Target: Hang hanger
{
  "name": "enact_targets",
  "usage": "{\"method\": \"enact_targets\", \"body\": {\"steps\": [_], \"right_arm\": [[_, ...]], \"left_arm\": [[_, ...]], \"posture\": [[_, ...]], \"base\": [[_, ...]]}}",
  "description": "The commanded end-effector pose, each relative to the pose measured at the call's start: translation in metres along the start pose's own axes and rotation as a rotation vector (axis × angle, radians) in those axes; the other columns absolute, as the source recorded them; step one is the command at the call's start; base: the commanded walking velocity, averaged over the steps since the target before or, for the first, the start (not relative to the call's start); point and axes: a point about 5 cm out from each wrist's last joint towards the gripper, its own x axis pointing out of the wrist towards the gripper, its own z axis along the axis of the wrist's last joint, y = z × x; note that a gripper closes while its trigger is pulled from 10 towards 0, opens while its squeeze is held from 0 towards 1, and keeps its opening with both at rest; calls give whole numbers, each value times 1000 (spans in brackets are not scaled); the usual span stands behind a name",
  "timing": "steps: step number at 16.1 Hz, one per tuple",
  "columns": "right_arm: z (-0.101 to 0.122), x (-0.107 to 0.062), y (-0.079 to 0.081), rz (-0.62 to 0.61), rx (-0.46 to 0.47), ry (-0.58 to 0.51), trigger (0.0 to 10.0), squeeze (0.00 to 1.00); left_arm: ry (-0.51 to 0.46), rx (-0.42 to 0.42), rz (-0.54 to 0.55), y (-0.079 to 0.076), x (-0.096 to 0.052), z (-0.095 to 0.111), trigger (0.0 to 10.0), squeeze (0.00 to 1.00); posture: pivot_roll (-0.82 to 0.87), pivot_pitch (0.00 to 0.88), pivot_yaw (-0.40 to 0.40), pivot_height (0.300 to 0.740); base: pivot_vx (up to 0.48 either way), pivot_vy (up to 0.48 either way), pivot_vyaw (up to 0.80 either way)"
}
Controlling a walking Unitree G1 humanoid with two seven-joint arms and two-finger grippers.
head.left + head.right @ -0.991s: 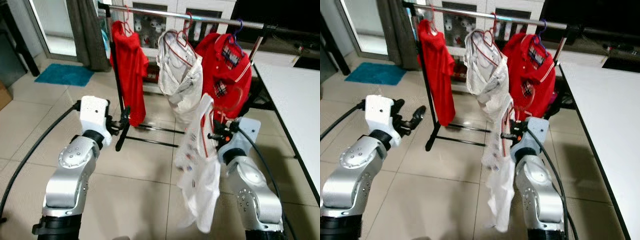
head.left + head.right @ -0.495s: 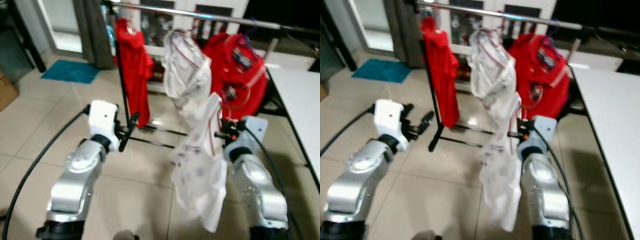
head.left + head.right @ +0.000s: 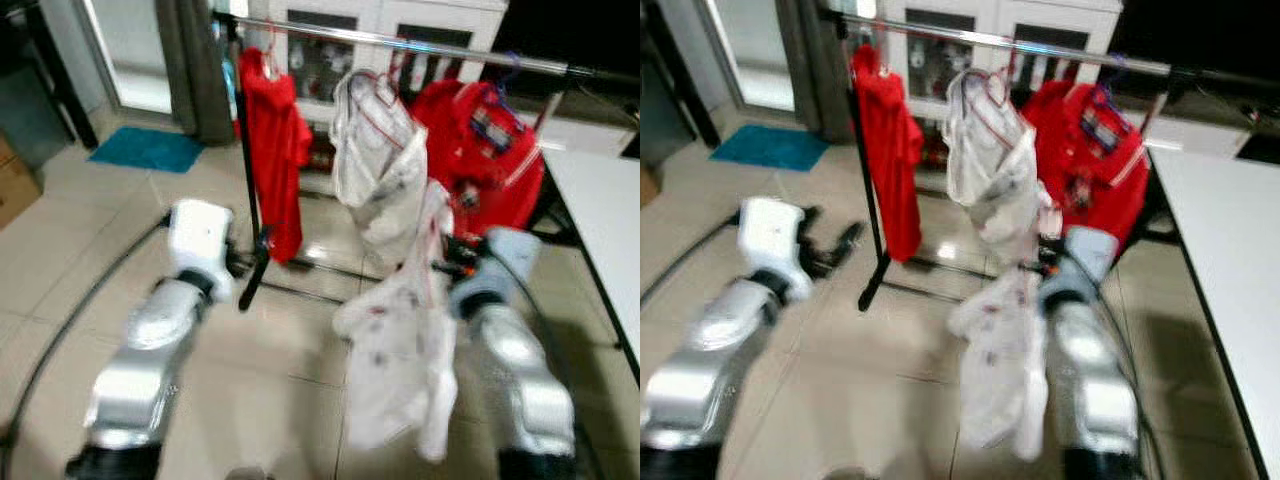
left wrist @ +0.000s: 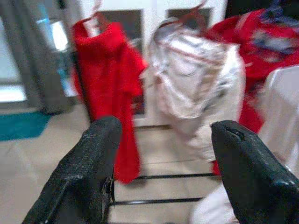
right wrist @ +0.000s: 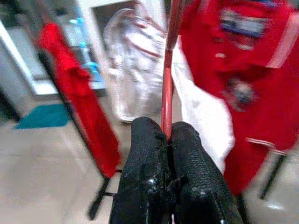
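A metal clothes rail [image 3: 430,45] runs across the room on a black stand [image 3: 250,190], and three garments hang from it: a red shirt [image 3: 272,150] nearest the stand's post, a white shirt [image 3: 378,165] on a red hanger in the middle, and a red polo shirt [image 3: 490,150] on a blue-hooked hanger at the far end. Behind the rail stands a white cabinet [image 3: 380,25] with glass doors, beside a grey curtain [image 3: 195,70].

The floor [image 3: 80,230] is laid with pale beige tiles; a teal mat [image 3: 145,148] lies by a doorway, and the edge of a white tabletop [image 3: 605,220] runs along the robot's right side. The head views are blurred.

The right tool [image 5: 167,135] has its two black fingers pressed together on the thin red rod of a hanger [image 5: 167,84], which carries a white garment with small prints [image 3: 400,350]. This hanger is held out in front of the right arm, below the rail and just before the gap between the white shirt and the red polo; the garment droops down toward the floor.

The left tool [image 4: 163,140] stands wide apart with nothing between its fingers, raised on the robot's left near the stand's post, pointing toward the red shirt and white shirt.
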Motion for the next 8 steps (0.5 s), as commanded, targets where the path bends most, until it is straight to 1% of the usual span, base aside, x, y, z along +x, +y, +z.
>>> {"method": "enact_targets", "body": {"steps": [1, 4, 7, 8], "right_arm": [[11, 1, -6, -10, -17, -47, 10000, 0], [11, 2, -8, -15, -25, -45, 10000, 0], [13, 2, -11, -28, -33, -48, 10000, 0], [14, 2, -12, -34, -44, -54, 10000, 0]], "left_arm": [[-8, -14, -20, -8, 0, 2, 10000, 0], [-6, -20, -29, -11, 1, 0, 10000, 0], [-16, -23, -51, -13, 6, 5, 10000, 0], [-17, -21, -53, -12, 6, 5, 10000, 0]], "posture": [[80, 42, -42, 740], [71, 34, -36, 740], [78, 31, -23, 740], [77, 30, -20, 740]], "base": [[281, 0, 0], [285, 0, 0], [281, 0, -800], [285, 0, 0]]}}
